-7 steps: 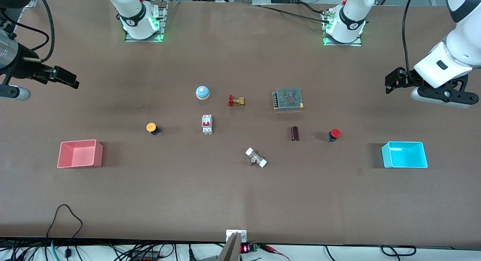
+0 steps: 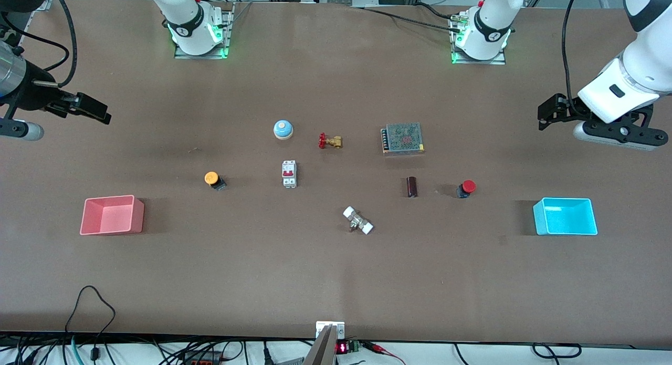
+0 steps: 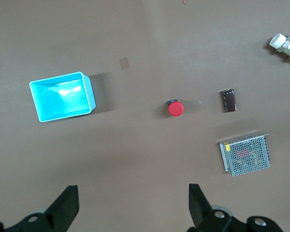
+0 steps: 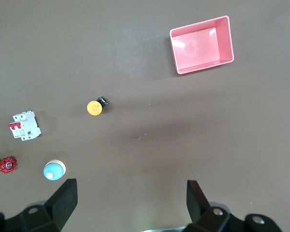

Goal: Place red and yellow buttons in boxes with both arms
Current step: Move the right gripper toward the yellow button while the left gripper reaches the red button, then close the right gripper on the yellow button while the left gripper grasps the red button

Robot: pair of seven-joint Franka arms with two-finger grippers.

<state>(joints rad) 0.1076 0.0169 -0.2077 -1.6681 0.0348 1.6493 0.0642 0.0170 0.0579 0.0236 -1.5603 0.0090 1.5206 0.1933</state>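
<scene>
your left gripper (image 3: 130, 205) hangs jaws spread over the bench's (image 2: 336, 281) left-arm edge, your right gripper (image 4: 130, 203) likewise over the right-arm edge; the red-capped push-button (image 2: 466, 188) sits near the cyan plastic tray (image 2: 565, 216), the orange-yellow-capped push-button (image 2: 213, 179) near the pink-red plastic tray (image 2: 112, 215), so each arm has its own pairing

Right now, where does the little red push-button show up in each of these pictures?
Front view: the red button sits on the table between a dark cylinder and the cyan box.
Left wrist view: near the middle, again between the cylinder and the cyan box.
Right wrist view: not in it.
Shared landmark: the cyan box.
</scene>
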